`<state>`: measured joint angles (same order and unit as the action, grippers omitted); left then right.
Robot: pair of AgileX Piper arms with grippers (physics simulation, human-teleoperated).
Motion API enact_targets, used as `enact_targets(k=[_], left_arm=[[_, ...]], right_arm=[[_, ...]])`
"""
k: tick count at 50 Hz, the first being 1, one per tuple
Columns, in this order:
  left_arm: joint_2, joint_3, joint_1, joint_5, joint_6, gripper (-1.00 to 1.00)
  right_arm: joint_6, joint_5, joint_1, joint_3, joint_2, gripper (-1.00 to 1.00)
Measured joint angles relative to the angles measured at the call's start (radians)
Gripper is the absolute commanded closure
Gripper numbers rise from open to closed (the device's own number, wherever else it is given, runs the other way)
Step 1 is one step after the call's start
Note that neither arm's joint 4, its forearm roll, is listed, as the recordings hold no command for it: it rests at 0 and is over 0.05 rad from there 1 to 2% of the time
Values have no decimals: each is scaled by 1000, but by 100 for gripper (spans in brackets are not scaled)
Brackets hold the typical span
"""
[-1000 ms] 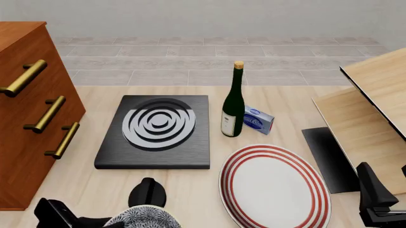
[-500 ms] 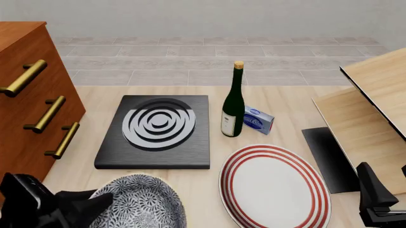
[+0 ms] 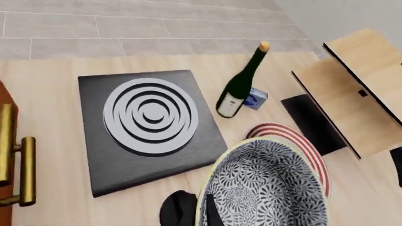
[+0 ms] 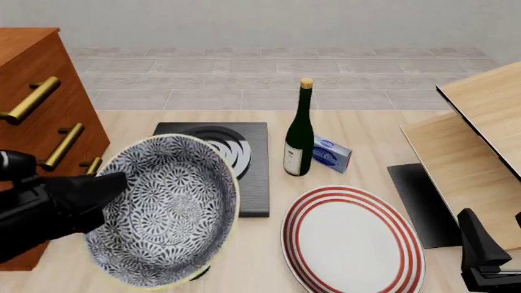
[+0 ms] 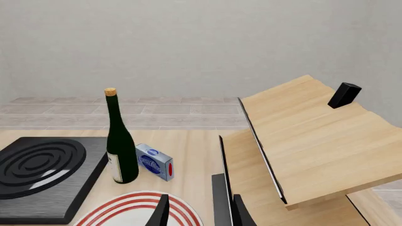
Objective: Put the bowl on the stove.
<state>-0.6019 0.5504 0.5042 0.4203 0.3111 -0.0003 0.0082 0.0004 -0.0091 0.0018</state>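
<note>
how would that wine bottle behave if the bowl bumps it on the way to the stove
The bottle is tall and narrow on a small base, so a knock near its neck would probably tip it. Once down, its round body would likely roll. It stands just right of the stove, close to the bowl.

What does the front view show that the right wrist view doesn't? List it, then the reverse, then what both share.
Only the front view: the bowl lifted by the left arm, tilted toward the camera and hiding part of the stove, plus the drawers with brass handles.

Only the right wrist view: the black block on the wooden shelf.

Both: stove, bottle, blue box, plate, wooden shelf and right fingers.
</note>
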Motion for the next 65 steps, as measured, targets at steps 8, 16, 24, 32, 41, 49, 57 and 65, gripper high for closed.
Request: enact_targets(k=[8, 16, 24, 32, 41, 49, 57, 65], left_arm=[[-83, 85, -92, -13, 36, 100], [-150, 159, -152, -23, 65, 100], [-204, 213, -192, -32, 82, 100], [-255, 255, -220, -42, 76, 100], [-321, 301, -243, -51, 49, 100], [-391, 331, -241, -58, 34, 100], [-455, 368, -234, -54, 18, 100], [-501, 390, -231, -58, 1, 100]], right_arm=[[0, 0, 0, 0, 0, -100], [0, 0, 0, 0, 0, -100], [0, 0, 0, 0, 0, -100], [0, 0, 0, 0, 0, -100], [0, 0, 0, 0, 0, -100], [0, 0, 0, 0, 0, -100], [0, 0, 0, 0, 0, -100], [0, 0, 0, 0, 0, -100]])
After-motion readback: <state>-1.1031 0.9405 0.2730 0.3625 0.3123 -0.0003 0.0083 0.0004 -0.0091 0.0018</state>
